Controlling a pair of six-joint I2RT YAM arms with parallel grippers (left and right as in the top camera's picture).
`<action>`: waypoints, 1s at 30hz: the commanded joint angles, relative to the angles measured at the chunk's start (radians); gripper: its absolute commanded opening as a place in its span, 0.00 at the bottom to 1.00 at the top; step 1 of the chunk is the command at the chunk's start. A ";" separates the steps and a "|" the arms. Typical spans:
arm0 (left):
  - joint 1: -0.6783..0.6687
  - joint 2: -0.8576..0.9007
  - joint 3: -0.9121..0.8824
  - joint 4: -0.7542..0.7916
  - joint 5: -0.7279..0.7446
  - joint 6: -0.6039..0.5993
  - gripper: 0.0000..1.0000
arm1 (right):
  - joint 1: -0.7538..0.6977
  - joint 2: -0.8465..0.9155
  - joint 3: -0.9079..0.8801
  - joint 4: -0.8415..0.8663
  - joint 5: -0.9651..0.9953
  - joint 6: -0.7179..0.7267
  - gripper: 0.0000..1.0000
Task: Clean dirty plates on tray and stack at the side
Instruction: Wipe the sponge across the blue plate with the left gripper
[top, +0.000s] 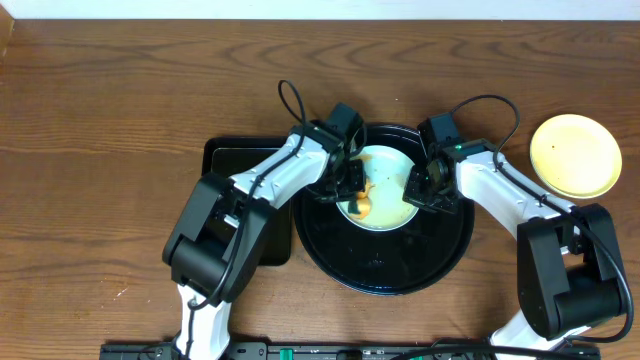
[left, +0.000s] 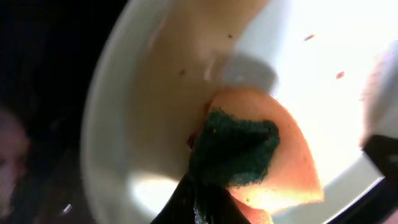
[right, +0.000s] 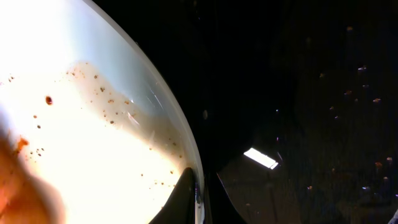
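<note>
My right claw (top: 418, 187) pinches the three-o'clock rim of the mint plate (top: 388, 172), steadying it on the tray (top: 400, 272) so my left claw (top: 350, 193), clenched on the sponge (top: 360, 206), can scrub.

a pale mint plate (top: 392, 192), speckled with brown sauce, sits in the glossy round black tray (top: 390, 277); a pale yellow plate (top: 575, 155) lies on the wood tabletop (top: 120, 120) to its right.
</note>
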 joint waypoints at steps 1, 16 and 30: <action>-0.026 0.025 0.050 0.015 -0.001 0.050 0.07 | 0.001 0.044 -0.037 0.003 0.029 0.009 0.02; -0.062 0.065 0.057 0.240 0.120 -0.063 0.07 | 0.001 0.044 -0.037 0.009 0.028 0.009 0.02; 0.013 0.199 0.057 0.180 -0.062 0.022 0.07 | 0.000 0.044 -0.037 -0.006 0.029 0.004 0.01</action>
